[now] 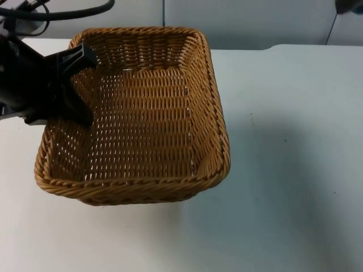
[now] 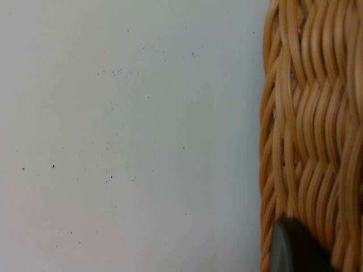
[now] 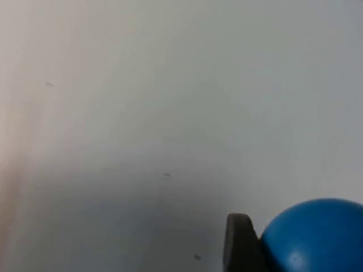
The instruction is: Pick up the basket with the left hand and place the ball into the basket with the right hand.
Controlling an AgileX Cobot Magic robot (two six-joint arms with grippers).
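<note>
The brown wicker basket point(image 1: 142, 187) is empty and hangs above the table in the top view. My left gripper point(image 1: 76, 85) is shut on its left wall, with black fingers point(image 1: 79, 56) reaching over the rim. The left wrist view has the woven wall point(image 2: 306, 113) close up, with one fingertip point(image 2: 292, 249) against it. The blue ball point(image 3: 317, 232) sits beside a black fingertip point(image 3: 241, 243) in the right wrist view, where my right gripper point(image 3: 300, 258) is shut on it above bare table. The right arm point(image 1: 349, 5) enters at the top view's upper right corner.
The white table point(image 1: 283, 198) stretches to the right of and in front of the basket, with a soft shadow on it. The grey partition wall point(image 1: 255, 22) runs along the far edge.
</note>
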